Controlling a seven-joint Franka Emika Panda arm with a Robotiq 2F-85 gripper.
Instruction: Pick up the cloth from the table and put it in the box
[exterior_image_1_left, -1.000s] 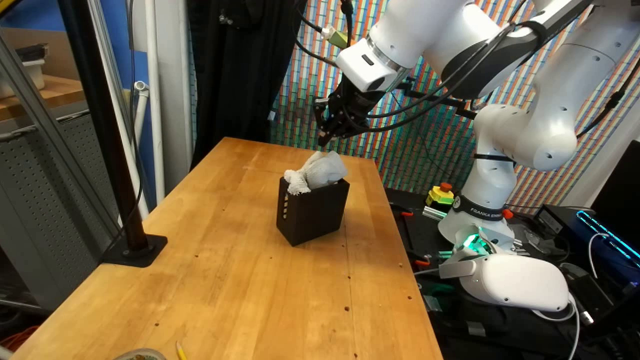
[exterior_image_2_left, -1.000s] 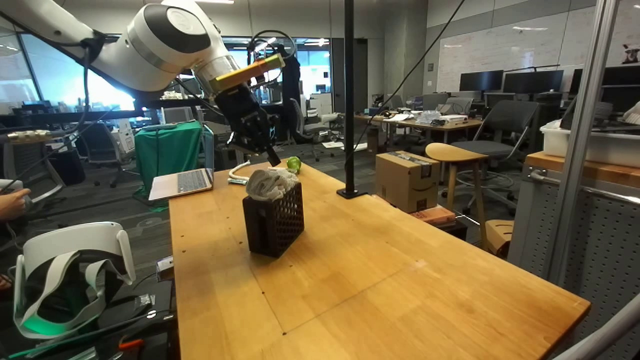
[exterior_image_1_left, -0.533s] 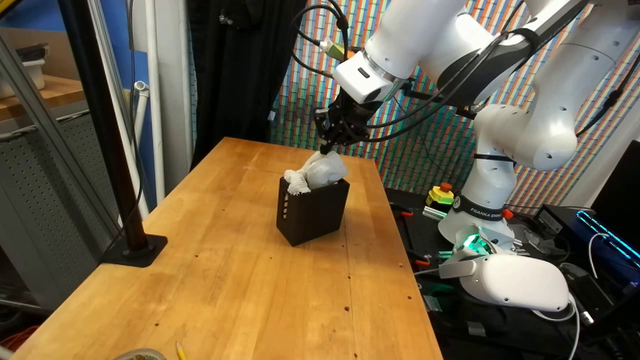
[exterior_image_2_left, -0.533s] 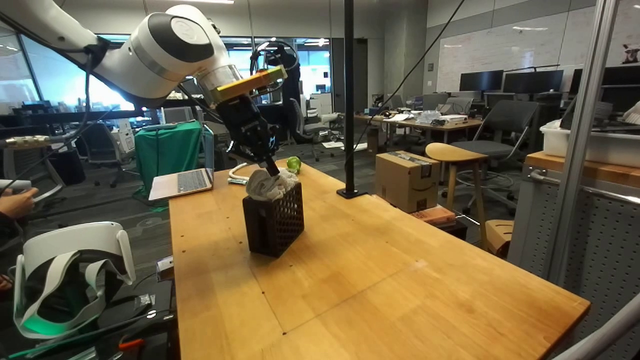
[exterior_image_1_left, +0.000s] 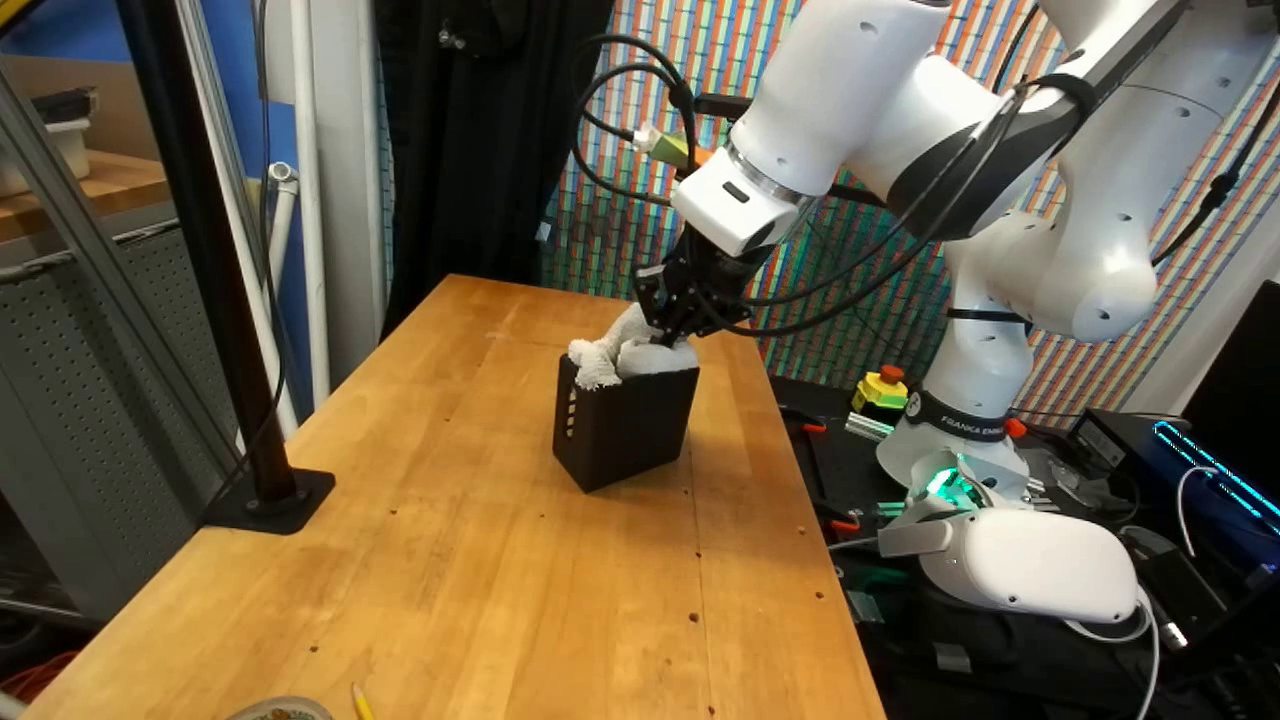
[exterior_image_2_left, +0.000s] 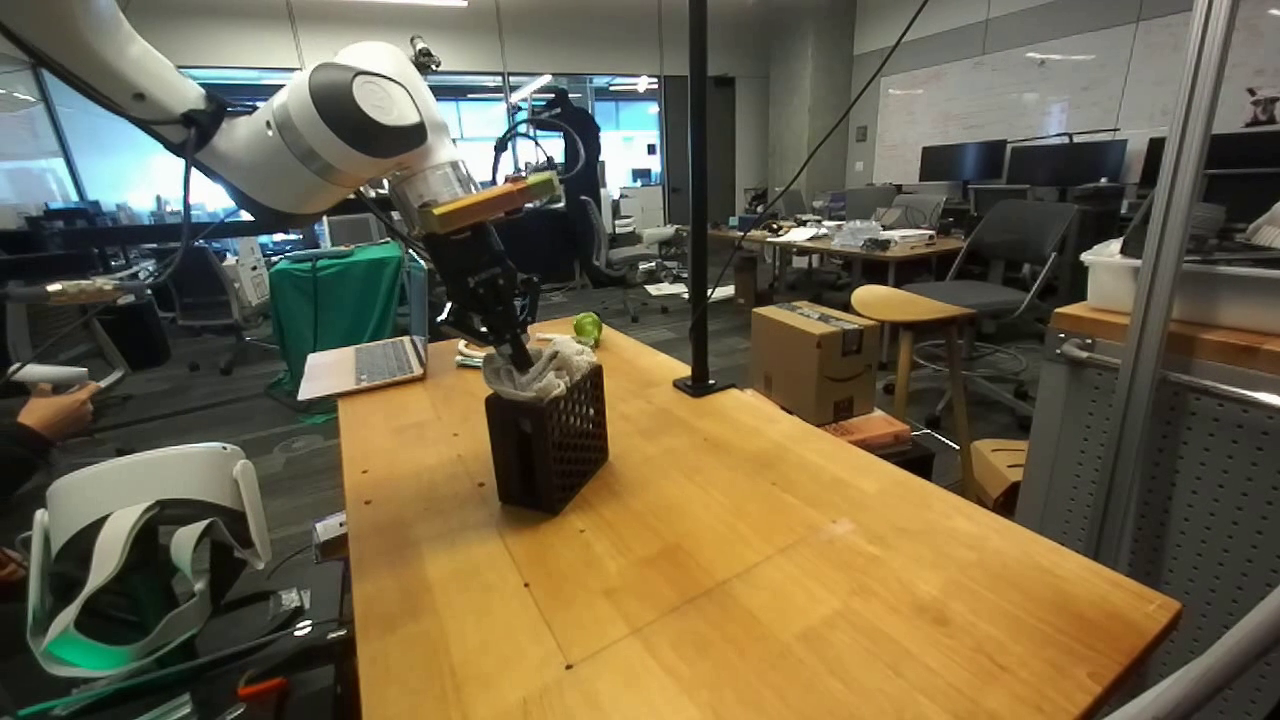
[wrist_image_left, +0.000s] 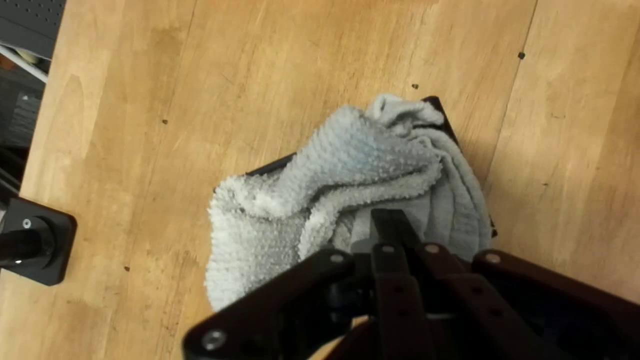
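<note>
Across the wooden tabletop (exterior_image_1_left: 480, 600) from the Franka base (exterior_image_1_left: 940, 440), a black pole (exterior_image_1_left: 200, 240) stands at the long edge. Nearer the base-side edge I have the black perforated box (exterior_image_1_left: 630, 430), pale terry cloth (wrist_image_left: 255, 245) bunched in its mouth and rising above the rim. My gripper (wrist_image_left: 387, 215) angles down into the folds, its 2 jaws together.

In an exterior view, the black box (exterior_image_2_left: 547, 452) stands upright on the table (exterior_image_2_left: 760, 570). The cloth (exterior_image_2_left: 556, 373) sits in its opening and bulges above the rim. The gripper (exterior_image_2_left: 521, 358) slants in from eleven o'clock; its tip touches the cloth and points toward five o'clock. Clock positions from the box: laptop (exterior_image_2_left: 364, 366) at ten, green object (exterior_image_2_left: 588, 328) at one, foot of the black pole (exterior_image_2_left: 699, 200) at two, carton (exterior_image_2_left: 812, 365) between two and three.
</note>
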